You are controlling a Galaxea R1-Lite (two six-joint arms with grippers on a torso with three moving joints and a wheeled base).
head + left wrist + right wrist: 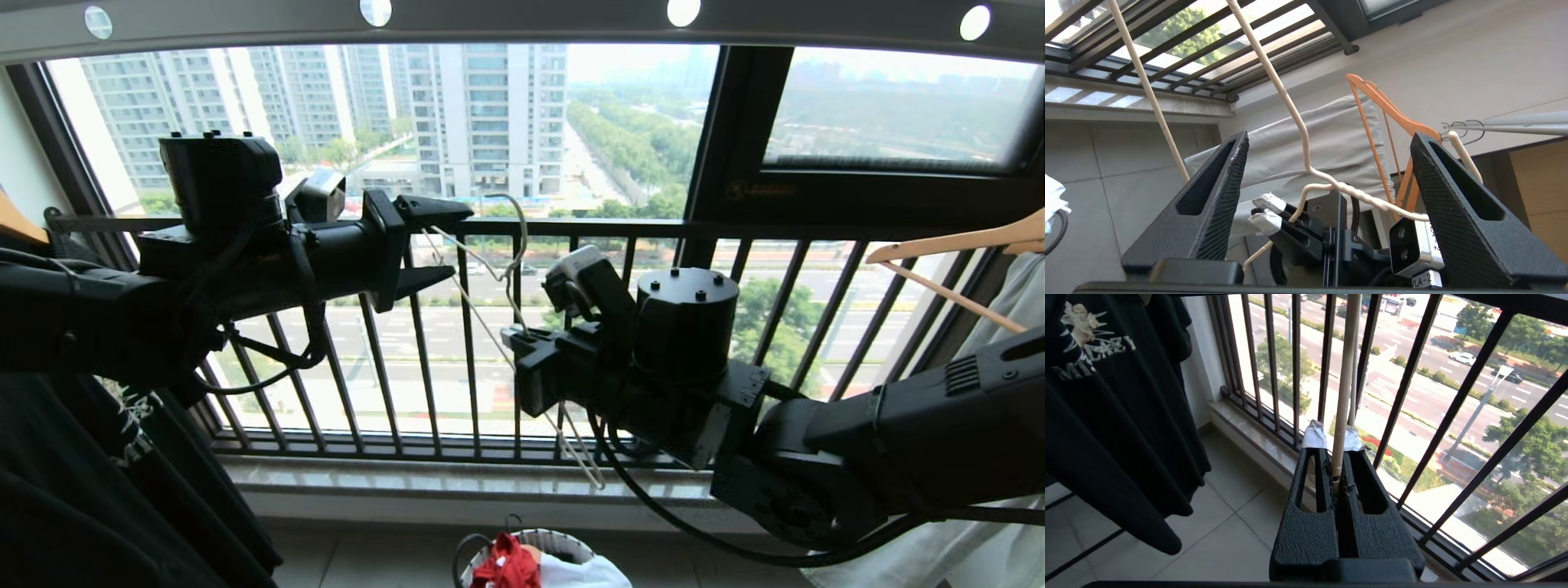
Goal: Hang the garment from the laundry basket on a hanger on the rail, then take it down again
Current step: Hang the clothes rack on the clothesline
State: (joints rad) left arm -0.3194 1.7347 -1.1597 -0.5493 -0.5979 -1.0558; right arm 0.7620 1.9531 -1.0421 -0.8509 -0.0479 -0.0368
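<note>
The thin white wire hanger (523, 237) is held up in front of the window, below the grey holed rail (531, 24). My right gripper (516, 336) is shut on one of its wires, which runs up out of the taped fingertips (1314, 437) as the hanger (1346, 375). My left gripper (461, 243) stands open beside the hook. The hanger (1291, 106) crosses the wide gap of the left gripper (1331, 136) without touching either finger. The red garment (506, 563) lies in the laundry basket (563, 539) on the floor below.
A black printed T-shirt (1106, 396) hangs at the left. A wooden hanger (955, 245) with a pale grey garment (1298, 139) hangs at the right. The dark barred window railing (620, 229) and its sill stand close behind both grippers.
</note>
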